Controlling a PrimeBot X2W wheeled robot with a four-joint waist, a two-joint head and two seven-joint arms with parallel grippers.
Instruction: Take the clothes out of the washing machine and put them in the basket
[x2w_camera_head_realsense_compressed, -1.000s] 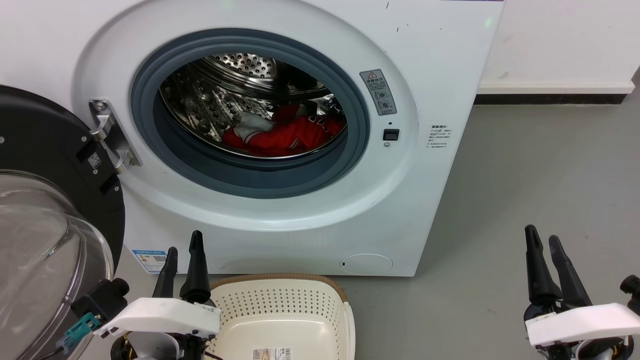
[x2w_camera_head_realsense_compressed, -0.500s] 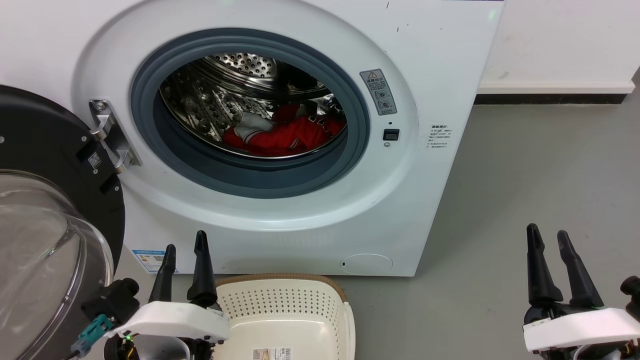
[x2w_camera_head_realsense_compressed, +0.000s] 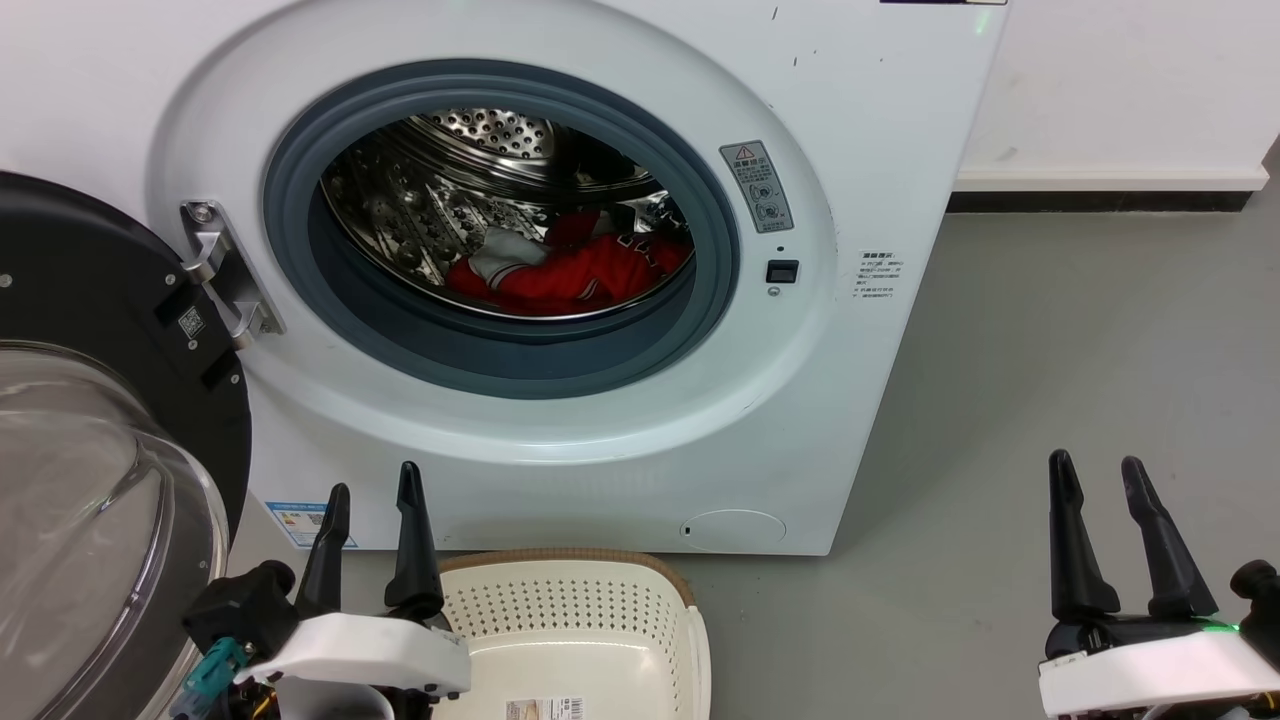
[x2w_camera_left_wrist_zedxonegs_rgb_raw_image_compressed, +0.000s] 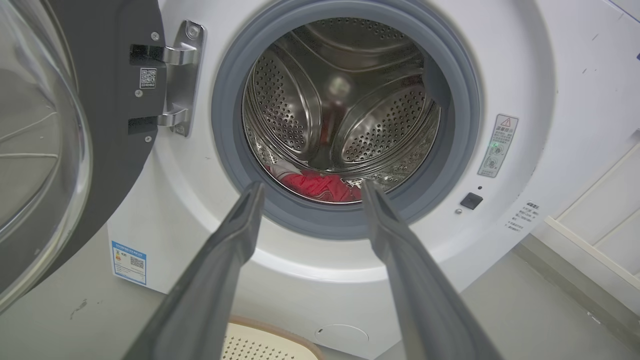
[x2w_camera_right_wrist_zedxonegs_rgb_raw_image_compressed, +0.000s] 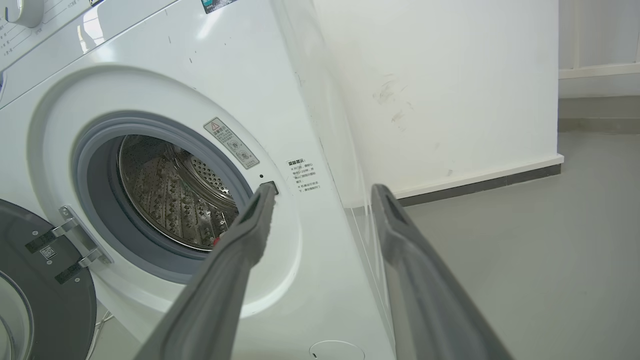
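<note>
The white washing machine (x2w_camera_head_realsense_compressed: 880, 130) stands open, its grey-rimmed steel drum (x2w_camera_head_realsense_compressed: 440, 190) holding the red and white clothes (x2w_camera_head_realsense_compressed: 570, 275) at the bottom. In the left wrist view the clothes (x2w_camera_left_wrist_zedxonegs_rgb_raw_image_compressed: 315, 182) show low in the drum (x2w_camera_left_wrist_zedxonegs_rgb_raw_image_compressed: 350, 115). The cream basket (x2w_camera_head_realsense_compressed: 570, 620) sits on the floor in front of the washer, nothing visible in it. My left gripper (x2w_camera_head_realsense_compressed: 373, 492) is open beside the basket's left rim, well below the opening. At the lower right my right gripper (x2w_camera_head_realsense_compressed: 1095, 463) is open over the floor. Both grippers (x2w_camera_left_wrist_zedxonegs_rgb_raw_image_compressed: 310, 187) (x2w_camera_right_wrist_zedxonegs_rgb_raw_image_compressed: 322, 192) hold nothing.
The black-framed glass door (x2w_camera_head_realsense_compressed: 90, 470) hangs swung open at the left, close to my left arm. Grey floor (x2w_camera_head_realsense_compressed: 1080, 330) stretches to the right of the washer, ending at a white wall with a dark skirting (x2w_camera_head_realsense_compressed: 1100, 195).
Both grippers have stayed open and risen slightly. The left one has shifted a little right. The clothes and basket have not moved.
</note>
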